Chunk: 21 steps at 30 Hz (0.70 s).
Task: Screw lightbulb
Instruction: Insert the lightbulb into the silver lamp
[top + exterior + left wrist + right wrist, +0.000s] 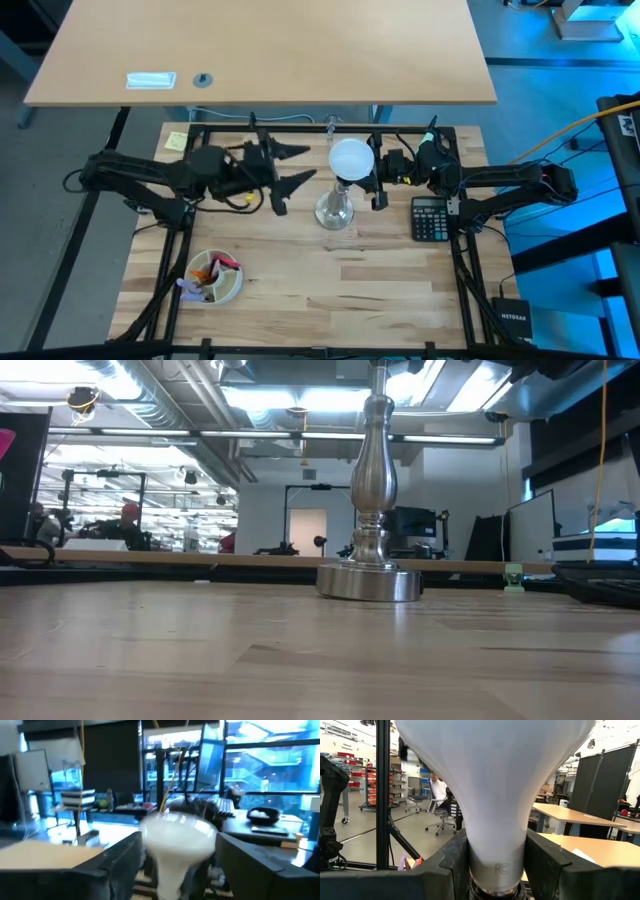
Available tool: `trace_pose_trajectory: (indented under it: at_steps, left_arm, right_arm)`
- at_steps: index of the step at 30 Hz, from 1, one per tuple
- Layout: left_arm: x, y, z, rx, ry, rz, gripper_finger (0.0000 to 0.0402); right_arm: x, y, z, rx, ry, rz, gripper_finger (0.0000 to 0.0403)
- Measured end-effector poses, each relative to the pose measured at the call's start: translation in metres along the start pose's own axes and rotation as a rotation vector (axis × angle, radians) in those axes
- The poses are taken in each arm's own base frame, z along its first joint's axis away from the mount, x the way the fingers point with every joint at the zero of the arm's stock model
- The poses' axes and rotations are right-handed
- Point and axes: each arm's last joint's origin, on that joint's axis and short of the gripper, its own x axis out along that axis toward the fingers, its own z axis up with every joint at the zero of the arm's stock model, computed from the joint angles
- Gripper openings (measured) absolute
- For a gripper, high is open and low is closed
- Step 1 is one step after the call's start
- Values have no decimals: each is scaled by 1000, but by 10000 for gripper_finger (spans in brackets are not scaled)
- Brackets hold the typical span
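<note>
**Bulb up on the stand, right tool gripping it**

Your left tool point(292, 166) sits just left of the bulb point(351, 158), fingers apart, holding nothing. The bulb's on top of the stand point(334, 210) mid-surface. Your right tool point(379, 182) is clamped on the bulb's neck.

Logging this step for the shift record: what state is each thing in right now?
White frosted lightbulb: upright on the stand, neck clamped.
Silvery flared metal stand: upright on the wooden table.
Left tool: open, beside the bulb, not touching.
Right tool: shut on the bulb's neck.
Black calculator: lying flat.
Round bowl: holding small items.
</note>
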Motion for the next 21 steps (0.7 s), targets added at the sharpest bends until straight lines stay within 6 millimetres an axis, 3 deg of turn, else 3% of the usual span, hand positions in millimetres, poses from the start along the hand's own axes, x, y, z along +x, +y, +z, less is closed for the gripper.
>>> trace_pose_trajectory:
  at_steps: [8,15,21]
  left_arm:
    - [42,3,39,97,73,52,244]
    - [80,-1,31,129,161,-30,244]
    - [93,-2,22,150,208,-30,244]
  right_arm:
    - [0,0,0,0,0,0,152]
    - [0,0,0,0,1,0,152]
    - [0,0,0,-1,2,-1,152]
